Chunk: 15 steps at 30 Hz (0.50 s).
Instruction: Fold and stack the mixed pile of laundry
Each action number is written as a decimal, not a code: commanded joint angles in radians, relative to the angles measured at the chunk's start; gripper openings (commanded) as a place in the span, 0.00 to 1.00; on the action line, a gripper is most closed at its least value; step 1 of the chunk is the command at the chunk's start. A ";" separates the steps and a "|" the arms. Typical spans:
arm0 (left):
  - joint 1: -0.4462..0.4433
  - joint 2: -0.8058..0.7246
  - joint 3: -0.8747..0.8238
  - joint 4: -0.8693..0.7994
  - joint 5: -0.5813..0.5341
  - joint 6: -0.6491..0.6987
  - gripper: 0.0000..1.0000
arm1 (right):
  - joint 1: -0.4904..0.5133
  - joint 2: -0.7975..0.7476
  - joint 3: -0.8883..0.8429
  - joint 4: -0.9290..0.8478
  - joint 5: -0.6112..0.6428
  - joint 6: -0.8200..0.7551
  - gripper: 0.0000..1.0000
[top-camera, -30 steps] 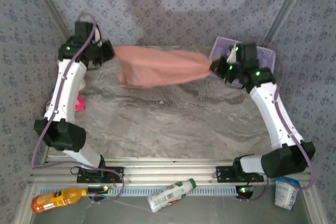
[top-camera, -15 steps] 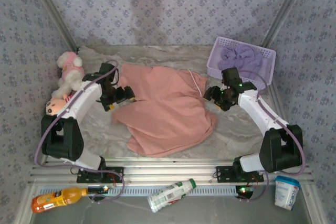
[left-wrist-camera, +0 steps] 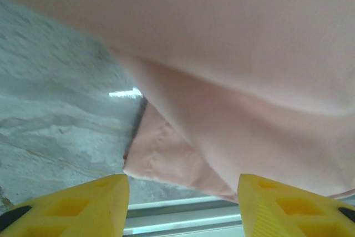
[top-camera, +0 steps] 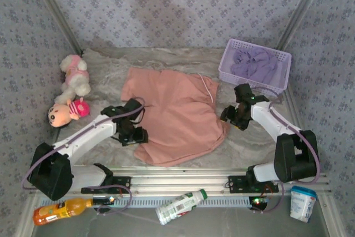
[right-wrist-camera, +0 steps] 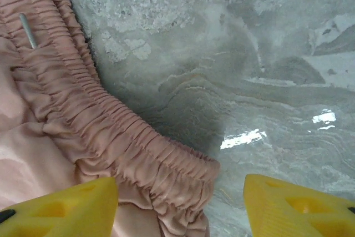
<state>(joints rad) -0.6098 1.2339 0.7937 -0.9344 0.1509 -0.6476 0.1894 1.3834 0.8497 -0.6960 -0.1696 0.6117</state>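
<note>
**Standing apart on both sides of the spread shorts**

The left end effector [top-camera: 133, 135] is low over the bench [top-camera: 111, 70], just beside the near-left edge of the salmon-pink shorts [top-camera: 177, 115]. Its two yellow fingers [left-wrist-camera: 83, 203] stand apart and nothing is clamped between them. In the left wrist view, a folded hem of the shorts lies just ahead of the fingers, on the grey marbled surface.

The right end effector [top-camera: 233, 117] is at the opposite side, near the right edge of the shorts. Its yellow fingers [right-wrist-camera: 299, 203] are also apart. The gathered elastic waistband lies below and ahead of them, and it is not gripped.

The shorts are spread out in the middle of the bench, between the two end effectors. Their white drawstring [top-camera: 208, 87] trails over the upper right part.

The lavender shirt [top-camera: 255, 64] is bunched inside the lavender mesh basket [top-camera: 225, 56], which stands at the far right corner, well apart from the shorts.

Two plush toys [top-camera: 72, 90] lie at the far left of the bench.
</note>
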 commanded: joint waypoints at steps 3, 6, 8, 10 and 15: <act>-0.096 0.009 -0.078 -0.002 0.009 -0.051 0.46 | -0.002 0.001 -0.079 0.139 -0.065 0.041 0.64; -0.123 0.025 -0.115 0.020 -0.013 -0.072 0.46 | 0.003 0.020 -0.108 0.204 -0.085 0.076 0.64; -0.123 0.032 -0.126 0.036 -0.039 -0.083 0.48 | 0.008 0.026 -0.118 0.229 -0.084 0.085 0.64; -0.123 0.043 -0.128 0.059 -0.056 -0.090 0.50 | 0.009 0.031 -0.125 0.246 -0.085 0.090 0.64; -0.122 0.116 -0.129 0.110 -0.086 -0.113 0.50 | 0.013 0.052 -0.132 0.263 -0.085 0.091 0.60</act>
<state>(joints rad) -0.7280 1.3132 0.6685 -0.8581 0.1043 -0.7319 0.1951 1.4193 0.7353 -0.4614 -0.2451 0.6842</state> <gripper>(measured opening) 0.501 0.615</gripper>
